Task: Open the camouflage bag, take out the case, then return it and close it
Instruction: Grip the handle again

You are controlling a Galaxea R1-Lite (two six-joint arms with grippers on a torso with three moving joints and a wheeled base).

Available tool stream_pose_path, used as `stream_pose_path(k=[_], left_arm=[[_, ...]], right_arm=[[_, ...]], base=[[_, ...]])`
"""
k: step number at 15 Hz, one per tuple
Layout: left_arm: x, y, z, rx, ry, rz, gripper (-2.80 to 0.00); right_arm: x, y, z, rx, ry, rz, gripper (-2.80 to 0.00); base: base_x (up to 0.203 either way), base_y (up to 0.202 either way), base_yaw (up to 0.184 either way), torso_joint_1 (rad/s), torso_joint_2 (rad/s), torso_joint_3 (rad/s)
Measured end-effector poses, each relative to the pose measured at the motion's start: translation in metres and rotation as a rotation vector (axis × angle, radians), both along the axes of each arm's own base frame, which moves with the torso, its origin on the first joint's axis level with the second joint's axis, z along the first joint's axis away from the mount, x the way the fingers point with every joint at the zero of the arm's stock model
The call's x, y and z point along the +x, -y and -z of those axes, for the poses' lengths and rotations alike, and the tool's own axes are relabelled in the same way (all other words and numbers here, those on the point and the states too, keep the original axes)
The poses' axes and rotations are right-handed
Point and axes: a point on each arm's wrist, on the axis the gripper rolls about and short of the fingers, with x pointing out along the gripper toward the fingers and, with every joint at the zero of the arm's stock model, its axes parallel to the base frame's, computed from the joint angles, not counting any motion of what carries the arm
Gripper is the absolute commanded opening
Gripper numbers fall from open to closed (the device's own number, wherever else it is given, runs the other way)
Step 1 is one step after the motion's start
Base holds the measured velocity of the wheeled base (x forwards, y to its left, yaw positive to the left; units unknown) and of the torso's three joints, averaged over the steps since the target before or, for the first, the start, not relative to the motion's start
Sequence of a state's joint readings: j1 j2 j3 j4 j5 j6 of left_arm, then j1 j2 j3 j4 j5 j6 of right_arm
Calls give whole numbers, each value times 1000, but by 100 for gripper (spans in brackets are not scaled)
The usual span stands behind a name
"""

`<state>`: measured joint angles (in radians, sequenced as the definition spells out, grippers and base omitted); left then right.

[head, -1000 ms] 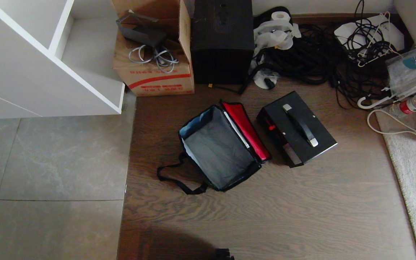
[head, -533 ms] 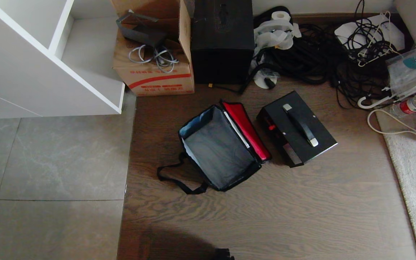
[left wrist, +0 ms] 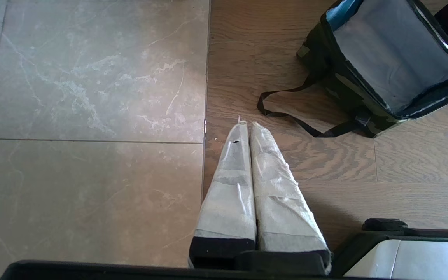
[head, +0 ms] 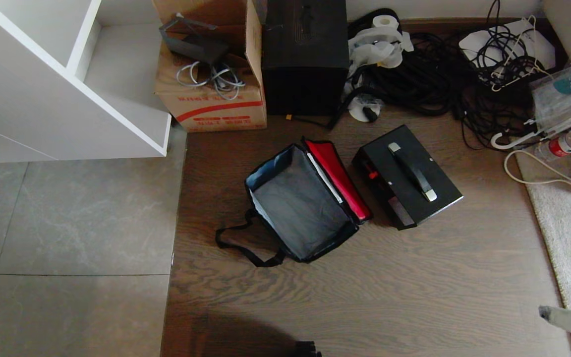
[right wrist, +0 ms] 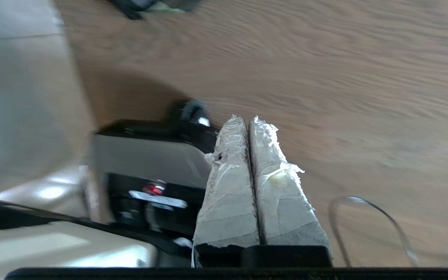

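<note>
Lying open on the wooden floor (head: 365, 287), the camouflage bag (head: 299, 208) shows its grey inside, its red-lined lid (head: 337, 178) folded back toward the case (head: 407, 176), which rests just beside it. The right tool (right wrist: 249, 118) is closed and empty over bare floor; the left tool (left wrist: 247, 123), also closed, hangs near the bag's strap (left wrist: 286, 116).

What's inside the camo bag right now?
Nothing visible: the camouflage bag lies open, showing only its bare grey lining. The case sits outside, beside the red lid. The far inner wall's foot is hidden.
</note>
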<state>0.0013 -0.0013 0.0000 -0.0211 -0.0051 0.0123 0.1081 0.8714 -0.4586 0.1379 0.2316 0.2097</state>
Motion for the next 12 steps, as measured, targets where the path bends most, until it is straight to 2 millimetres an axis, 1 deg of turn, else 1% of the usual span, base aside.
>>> stream_pose_path(k=[3, 8, 10, 12], left_arm=[[0, 0, 0, 0, 0, 0, -280], [0, 0, 0, 0, 0, 0, -280], [0, 0, 0, 0, 0, -1, -280], [0, 0, 0, 0, 0, -1, -280]], right_arm=[[41, -5, -15, 90, -6, -20, -280], [132, -9, -50, 178, 14, 14, -280], [172, -10, -54, 175, 41, 20, -280], [210, -9, -51, 165, 73, 26, -280]], base=[[0, 0, 0, 0, 0, 0], [0, 0, 0, 0, 0, 0], [0, 0, 0, 0, 0, 0], [0, 0, 0, 0, 0, 0]])
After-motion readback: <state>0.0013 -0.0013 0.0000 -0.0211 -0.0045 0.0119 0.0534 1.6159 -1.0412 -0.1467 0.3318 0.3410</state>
